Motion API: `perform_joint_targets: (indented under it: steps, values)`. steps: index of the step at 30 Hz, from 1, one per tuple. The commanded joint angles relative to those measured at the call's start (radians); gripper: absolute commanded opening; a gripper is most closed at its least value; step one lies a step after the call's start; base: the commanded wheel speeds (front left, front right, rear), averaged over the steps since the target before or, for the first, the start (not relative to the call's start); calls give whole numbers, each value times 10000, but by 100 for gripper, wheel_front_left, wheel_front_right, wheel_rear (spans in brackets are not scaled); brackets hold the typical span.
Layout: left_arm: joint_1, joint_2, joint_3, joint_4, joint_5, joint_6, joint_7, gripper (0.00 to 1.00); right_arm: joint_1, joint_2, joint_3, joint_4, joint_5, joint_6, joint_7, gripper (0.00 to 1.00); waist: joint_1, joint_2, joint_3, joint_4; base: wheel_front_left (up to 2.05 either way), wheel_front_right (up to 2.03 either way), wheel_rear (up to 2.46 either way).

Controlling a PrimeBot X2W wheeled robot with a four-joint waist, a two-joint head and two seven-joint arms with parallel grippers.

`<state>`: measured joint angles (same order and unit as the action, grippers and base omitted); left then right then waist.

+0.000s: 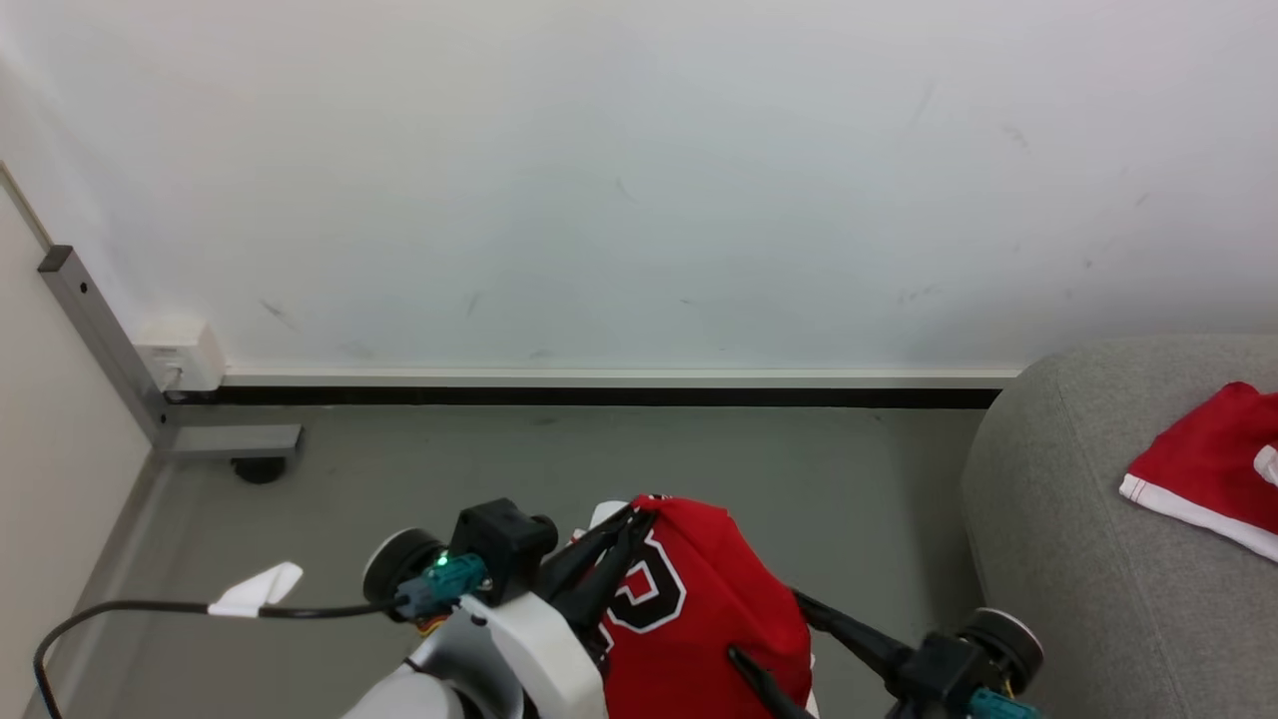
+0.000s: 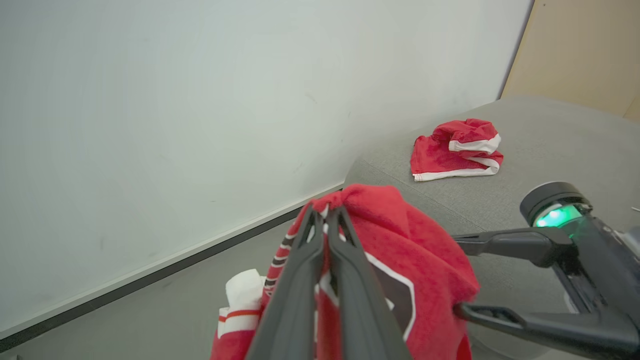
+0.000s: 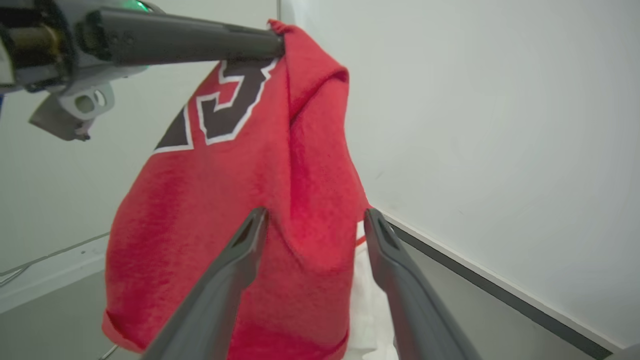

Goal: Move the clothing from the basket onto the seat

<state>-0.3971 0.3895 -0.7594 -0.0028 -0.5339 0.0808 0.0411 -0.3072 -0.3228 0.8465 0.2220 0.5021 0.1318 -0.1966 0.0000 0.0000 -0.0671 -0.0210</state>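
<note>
We find the left claw (image 2: 327, 212) shut tight, its two fingers pinching a bunched fold at the top of a red jersey (image 1: 699, 599). The jersey hangs free below that pinch. Its dark, white-edged numeral faces the head camera, and a white, striped part droops lower down in the left wrist view.

The right claw (image 3: 315, 215) stands wide, one finger on each side of the hanging cloth at about mid height. It grips nothing. We cannot tell whether either finger touches the fabric.

The jersey hangs over the grey floor (image 1: 599, 449), just beside the rounded end of the sofa (image 1: 1058, 519) and not yet above it. A second red garment (image 2: 455, 150) with white trim lies crumpled on the sofa cushion, set back from that end.

In our judgement, these are the risks from here:
- **Slipping:** The whole load depends on one small pinch, so a quick swing toward the sofa could pull the fold out and drop the jersey on the floor.
- **Snagging:** The right claw's spread fingers straddle loose cloth. If the arms part or turn unevenly, a finger could catch and drag the fabric.
- **Catching on the sofa:** The low-hanging hem could catch on the sofa's rounded end if it is carried across too low.
- **Early release:** Letting go at the padded edge could let the jersey slide off.
</note>
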Motion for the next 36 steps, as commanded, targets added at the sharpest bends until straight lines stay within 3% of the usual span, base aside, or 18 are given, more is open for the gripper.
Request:
perform_joint_targets:
  steps: [1,6,18,19,20,21,30,31,32,33,36]
  values:
    - [-70,-61,-32,17,-135,-45,-72,0,-376,-61,351,93,311,-22,88,100,0,0,6,16,0,0,0]
    - [-172,-171,-142,122,-133,-109,-92,0,-1805,80,1682,862,919,-22,331,100,0,0,55,61,0,0,0]
    - [-419,-454,-387,318,-186,-293,-132,0,-3650,1493,3591,3227,2854,-22,-264,100,0,0,146,225,0,0,0]
    - [-424,-466,-394,330,-190,-291,-154,0,-3750,1568,3629,3362,2965,-22,-363,81,0,0,156,235,0,0,0]
    - [-418,-474,-410,344,-193,-292,-170,0,-3814,1644,3661,3467,3079,-22,-455,28,0,0,160,242,0,0,0]
    - [-417,-477,-424,358,-195,-294,-172,0,-3877,1708,3706,3510,3181,-22,-540,0,0,0,167,249,0,0,0]
    - [-395,-356,-353,549,-65,-192,-404,3,-4198,1679,3584,3359,3513,-22,-712,0,0,0,246,210,0,0,0]
    - [-422,-335,-328,578,27,-122,-458,32,-4172,1641,3465,3282,3446,-22,-696,0,0,0,268,201,0,0,0]
    - [-427,-337,-301,630,27,-97,-523,47,-4133,1598,3362,3207,3408,-22,-694,0,0,0,292,196,0,0,0]
    - [-419,-337,-276,684,23,-77,-601,100,-4094,1546,3231,3126,3368,-22,-697,0,0,0,309,189,0,0,0]
    - [-349,-330,-225,843,-10,-47,-774,100,-3962,1388,2929,2958,3225,-22,-699,0,0,0,356,164,0,0,0]
